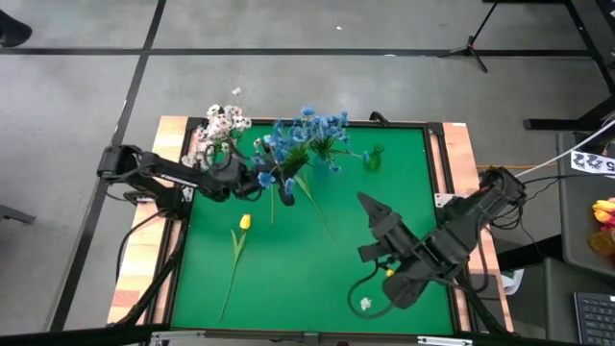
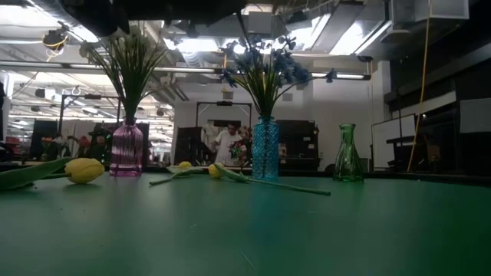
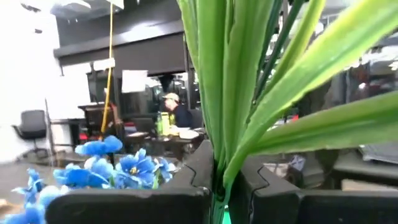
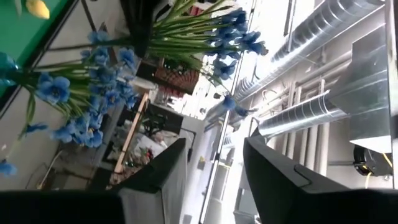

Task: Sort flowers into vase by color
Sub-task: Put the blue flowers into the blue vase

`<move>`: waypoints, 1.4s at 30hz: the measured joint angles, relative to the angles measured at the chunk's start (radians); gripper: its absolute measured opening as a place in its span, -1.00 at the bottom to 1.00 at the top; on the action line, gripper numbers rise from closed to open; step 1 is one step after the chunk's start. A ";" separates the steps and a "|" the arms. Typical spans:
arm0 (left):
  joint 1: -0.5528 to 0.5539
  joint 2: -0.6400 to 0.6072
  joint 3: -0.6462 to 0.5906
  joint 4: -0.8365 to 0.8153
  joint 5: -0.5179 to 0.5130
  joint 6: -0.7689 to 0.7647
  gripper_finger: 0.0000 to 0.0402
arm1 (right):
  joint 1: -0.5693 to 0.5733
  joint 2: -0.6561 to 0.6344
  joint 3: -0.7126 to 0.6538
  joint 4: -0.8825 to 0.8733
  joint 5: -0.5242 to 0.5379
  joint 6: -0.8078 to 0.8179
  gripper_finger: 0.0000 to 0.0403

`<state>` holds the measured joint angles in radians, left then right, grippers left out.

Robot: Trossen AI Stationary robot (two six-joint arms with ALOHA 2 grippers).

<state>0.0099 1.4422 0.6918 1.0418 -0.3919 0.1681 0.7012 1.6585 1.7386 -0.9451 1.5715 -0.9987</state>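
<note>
left gripper (image 3: 217, 186) — clenched on a blue flower stem (image 3: 214, 93) over the blue vase (image 2: 265, 149) near the worktop's far edge. right gripper (image 1: 370, 207) — fingers apart, empty, above the near right area. yellow flower (image 1: 244, 223) lies toward the left edge.

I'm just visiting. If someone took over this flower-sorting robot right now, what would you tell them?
Left gripper: shut on green stalks at the blue flowers, above the blue vase.
Right gripper: open, empty, over the near right of the table.
Done: white flowers in the pink vase; blue bunch in the blue vase.
Left: yellow flowers lie on the table; the green vase is empty.
</note>
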 joint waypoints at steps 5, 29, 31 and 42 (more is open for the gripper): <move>-0.007 0.115 -0.001 0.092 -0.096 0.100 -0.94 | 0.029 0.000 0.000 0.000 0.000 0.024 -0.22; 0.082 0.287 -0.001 0.333 -0.070 0.152 -0.94 | 0.054 0.000 0.000 -0.001 -0.001 0.052 -0.22; 0.090 0.287 -0.001 0.331 -0.050 0.144 -0.95 | 0.054 0.000 0.000 -0.001 -0.001 0.052 -0.22; 0.097 0.356 -0.001 0.345 -0.046 0.133 -0.95 | 0.054 0.001 0.000 -0.001 -0.005 0.052 -0.22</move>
<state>0.1065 1.7977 0.6910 1.3867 -0.4377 0.3009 0.7547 1.6592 1.7386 -0.9456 1.5663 -0.9463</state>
